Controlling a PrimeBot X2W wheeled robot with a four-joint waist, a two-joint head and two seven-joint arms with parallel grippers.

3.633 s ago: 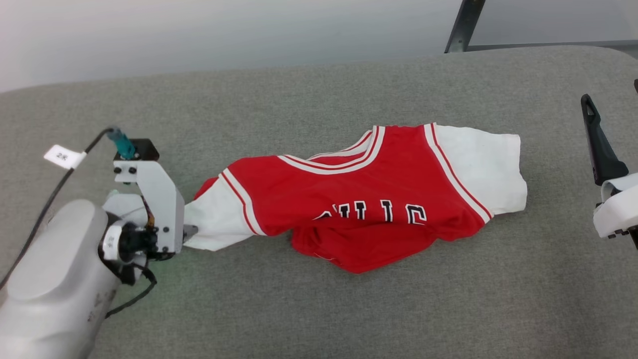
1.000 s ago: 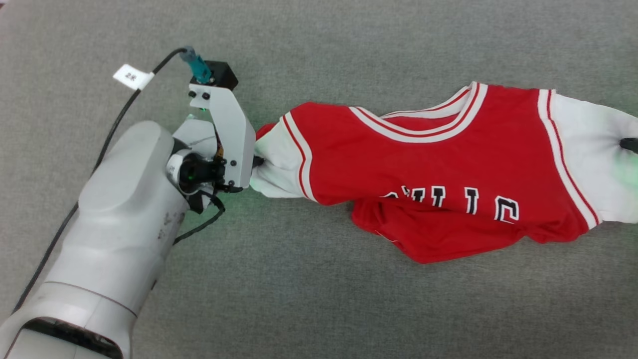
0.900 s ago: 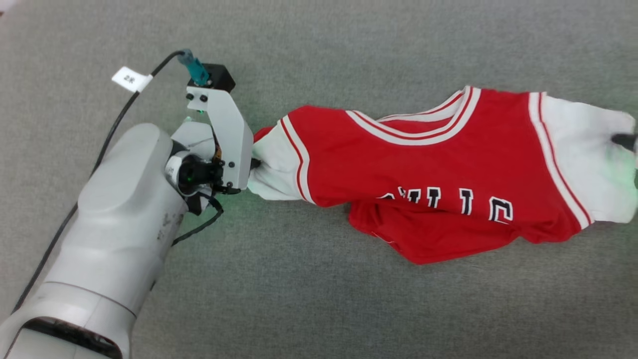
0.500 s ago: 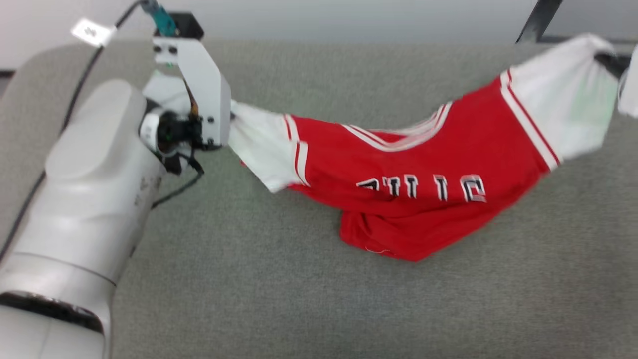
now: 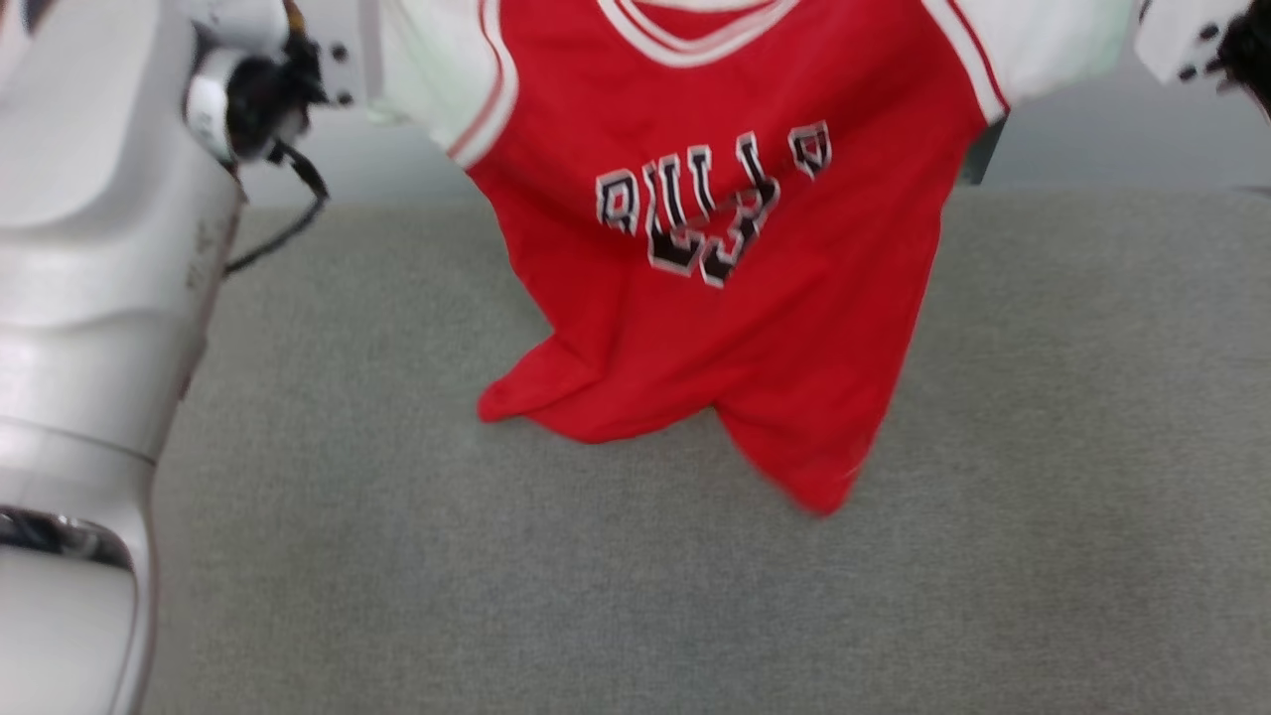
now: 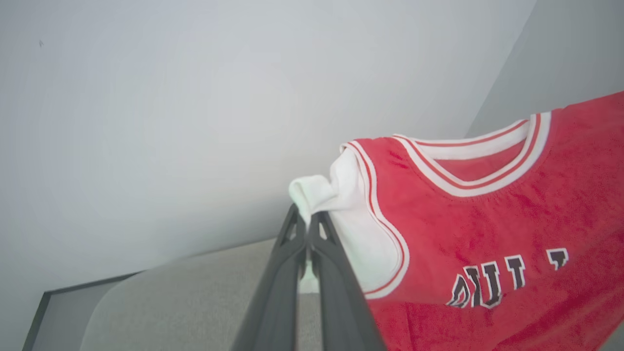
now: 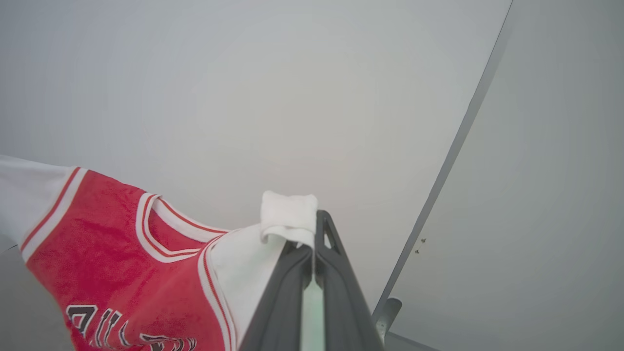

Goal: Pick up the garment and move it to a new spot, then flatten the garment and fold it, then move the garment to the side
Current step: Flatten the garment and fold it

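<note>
1. Fingers [image 6: 282, 282] of the left gripper [image 6: 306, 222] are pressed together on one white sleeve of the garment [image 5: 715, 298].
2. Fingers [image 7: 341, 302] of the right gripper [image 7: 312, 234] pinch the other white sleeve in the same way.
3. The garment hangs spread between both grippers, and its red lower hem reaches down to the grey padded surface [image 5: 993, 546].
4. Behind it stands a pale wall [image 6: 146, 97].

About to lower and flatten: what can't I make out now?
Head view: garment collar and sleeve ends cut by the top edge; hem blurred, contact with the grey surface unclear.
Left wrist view: left hand hides how much sleeve it pinches.
Right wrist view: same for the right hand.
</note>
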